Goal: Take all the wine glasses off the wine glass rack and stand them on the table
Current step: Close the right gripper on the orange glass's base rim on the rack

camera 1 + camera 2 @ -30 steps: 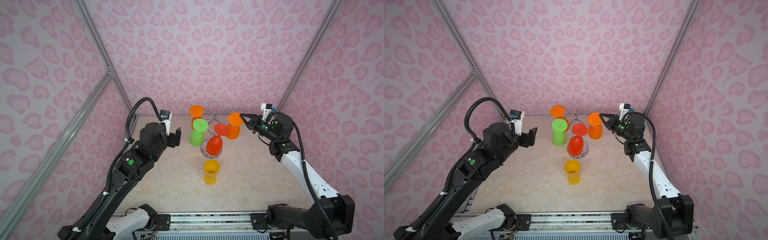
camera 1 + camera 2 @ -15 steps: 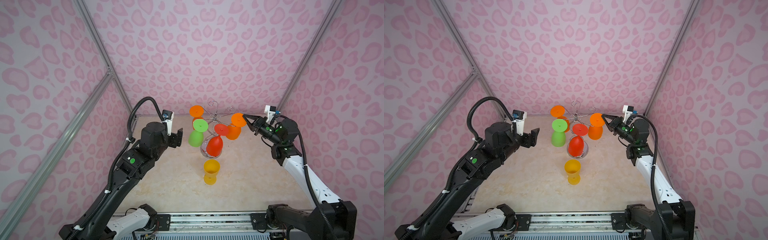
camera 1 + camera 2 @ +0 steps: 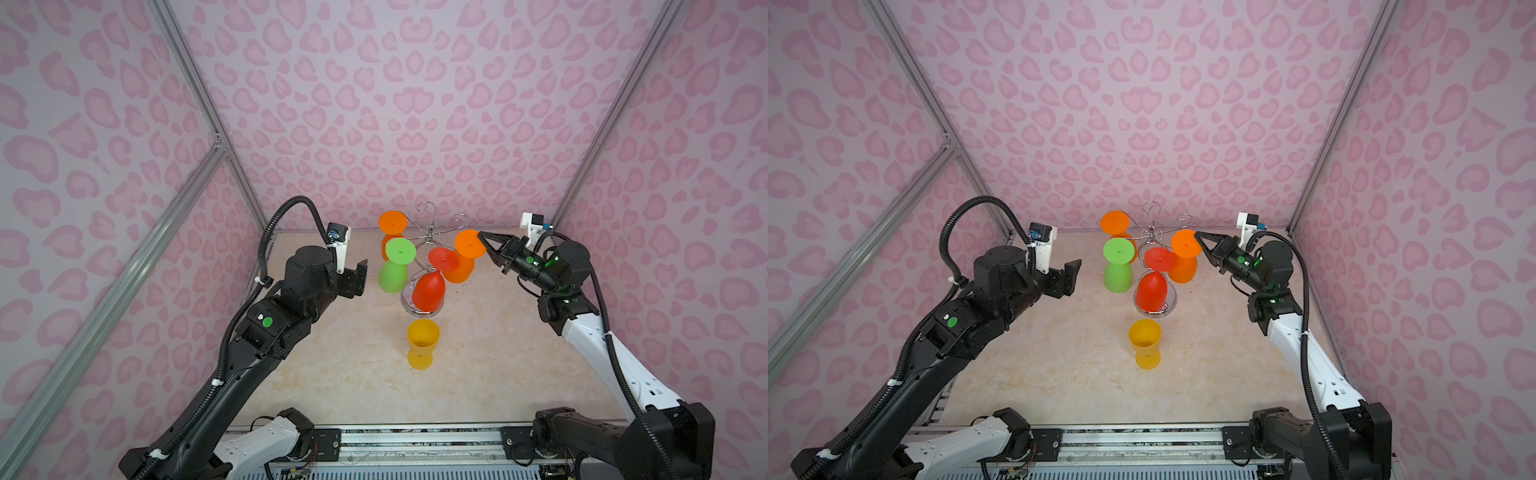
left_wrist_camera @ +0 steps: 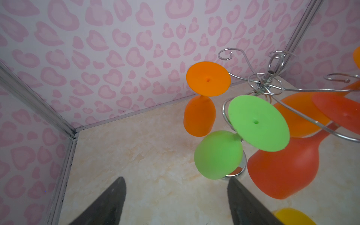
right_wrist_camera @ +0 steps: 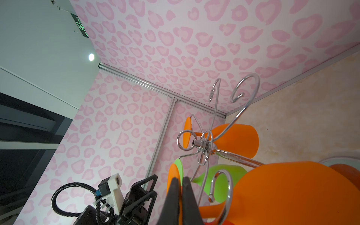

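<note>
Five glasses, four hung on rack.

- Yellow plastic wine glass (image 3: 423, 343) upright on beige marbled tabletop (image 3: 353, 374), in front of chrome wire wine glass rack (image 3: 430, 237), apart from it: judged already off.
- Red plastic wine glass (image 3: 429, 291) hangs bowl-down, rack front, foot caught over wire.
- Left gripper (image 4: 175, 179), jaws wide apart, empty, left of rack beside hanging green plastic wine glass (image 3: 392, 276).
- Right gripper (image 3: 484, 239), jaws together, tip at foot rim of orange plastic wine glass (image 3: 459, 270) on rack's right arm: likely target. Pinch on rim not discernible.
- Second orange plastic glass (image 3: 392, 223) hangs rack rear-left.

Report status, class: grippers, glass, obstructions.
Left gripper open, clear of green glass. Right gripper shut on foot rim of right-hand orange wine glass, glass not yet off wine glass rack. Red glass hangs close beside it.
</note>
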You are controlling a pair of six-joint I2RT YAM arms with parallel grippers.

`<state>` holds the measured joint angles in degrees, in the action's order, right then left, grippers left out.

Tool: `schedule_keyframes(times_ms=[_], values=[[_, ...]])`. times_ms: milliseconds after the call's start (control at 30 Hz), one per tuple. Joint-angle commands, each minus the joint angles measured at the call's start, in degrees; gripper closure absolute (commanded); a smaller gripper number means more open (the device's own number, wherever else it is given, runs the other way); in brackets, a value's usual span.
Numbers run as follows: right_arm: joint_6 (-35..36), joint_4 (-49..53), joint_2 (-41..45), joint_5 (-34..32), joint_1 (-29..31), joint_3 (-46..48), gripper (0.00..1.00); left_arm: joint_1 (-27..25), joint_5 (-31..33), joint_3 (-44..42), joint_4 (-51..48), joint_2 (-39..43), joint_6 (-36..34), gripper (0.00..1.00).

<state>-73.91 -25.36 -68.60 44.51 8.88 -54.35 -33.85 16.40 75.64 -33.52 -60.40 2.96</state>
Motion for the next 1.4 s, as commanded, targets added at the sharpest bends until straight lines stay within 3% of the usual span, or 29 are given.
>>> schedule_keyframes(times_ms=[0, 633, 1367], values=[[0.43, -1.43, -0.95, -0.87, 0.79, -0.81, 1.0, 0.1, -0.23, -0.22, 1.08, 0.28, 0.38, 0.17], [3.56, 3.66, -7.03, -3.55, 4.14, -8.28, 1.0, 0.18, -0.6, -2.31, 1.42, 2.22, 0.81, 0.14], [14.55, 17.38, -8.89, -6.84, 3.68, -16.58, 1.0, 0.27, -0.41, -2.64, 1.0, 3.07, 0.47, 0.11]])
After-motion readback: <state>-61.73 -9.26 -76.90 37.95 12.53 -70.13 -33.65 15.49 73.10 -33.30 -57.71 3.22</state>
